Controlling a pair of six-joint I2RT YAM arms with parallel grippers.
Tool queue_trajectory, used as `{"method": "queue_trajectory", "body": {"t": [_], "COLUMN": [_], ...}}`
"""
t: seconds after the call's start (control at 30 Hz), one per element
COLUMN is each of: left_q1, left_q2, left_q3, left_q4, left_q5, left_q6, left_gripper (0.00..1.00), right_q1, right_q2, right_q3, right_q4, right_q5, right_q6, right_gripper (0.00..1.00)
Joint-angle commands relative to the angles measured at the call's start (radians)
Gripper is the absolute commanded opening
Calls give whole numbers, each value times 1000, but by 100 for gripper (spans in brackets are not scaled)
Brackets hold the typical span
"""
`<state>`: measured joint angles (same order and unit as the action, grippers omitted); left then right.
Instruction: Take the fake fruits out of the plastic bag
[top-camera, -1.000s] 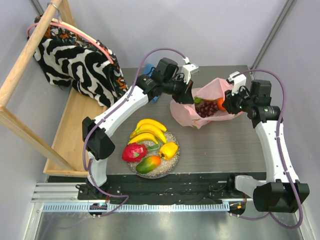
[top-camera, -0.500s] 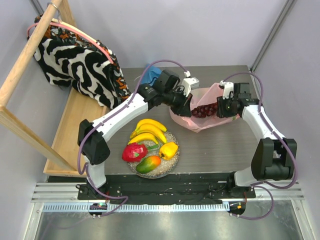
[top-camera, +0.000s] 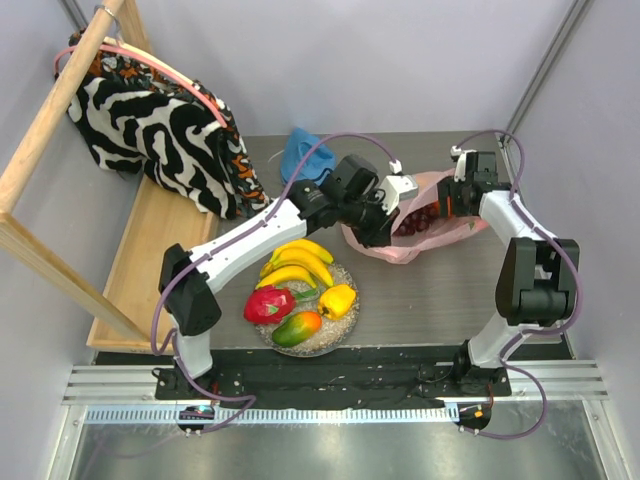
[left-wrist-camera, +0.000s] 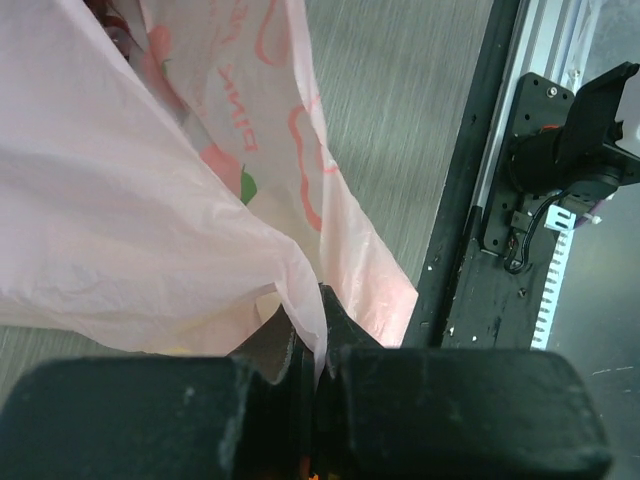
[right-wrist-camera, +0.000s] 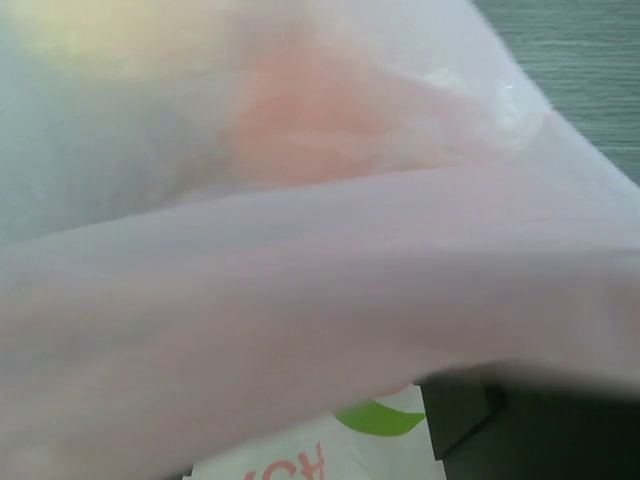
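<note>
Both arms had shifted over the last second. The left gripper (top-camera: 380, 226) had swung toward the near side, uncovering the blue cloth (top-camera: 300, 155) at the far edge. The right gripper (top-camera: 452, 200) had moved down at the right end of the plastic bag (top-camera: 400, 246). In the left wrist view the left gripper (left-wrist-camera: 316, 335) was fully closed, with a fold of the bag's film pinched between its jaws. The right wrist view was filled by pink film, and that gripper was open as it sat at the bag's right rim. The left gripper's hold appeared intended to keep the mouth open and the contents reachable. The bag's long axis ran left to right between the grippers, with the mouth apparently facing upward, and the grapes (top-camera: 418, 217) showed inside. The banana bunch (top-camera: 297, 262), dragon fruit (top-camera: 268, 303), yellow pepper (top-camera: 337, 298) and mango (top-camera: 297, 327) rested on the plate (top-camera: 343, 275), near the bag's left end.
</note>
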<state>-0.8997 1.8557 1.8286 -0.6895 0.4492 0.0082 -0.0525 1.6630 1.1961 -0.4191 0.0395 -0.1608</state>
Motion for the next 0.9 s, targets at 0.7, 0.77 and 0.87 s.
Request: {"method": "queue_trajectory", "body": {"t": [0.7,0.77,0.87], "left_q1": [-71,-70,-71], "left_q2": [80,80,79], "left_q3": [100,109,110], "left_q4": [-25,-33,-31], "left_q5": [-79,-101,-135], "left_q6": [73,85,95], "left_gripper": [0,0,0], "right_q1": [3,0,-15], "right_q2": [486,440,316], "right_q3": [500,493,442], "right_q4": [166,158,122], "right_q5": [-76,-111,-184], "right_q6": [207,184,167], "right_gripper": [42,34,28]}}
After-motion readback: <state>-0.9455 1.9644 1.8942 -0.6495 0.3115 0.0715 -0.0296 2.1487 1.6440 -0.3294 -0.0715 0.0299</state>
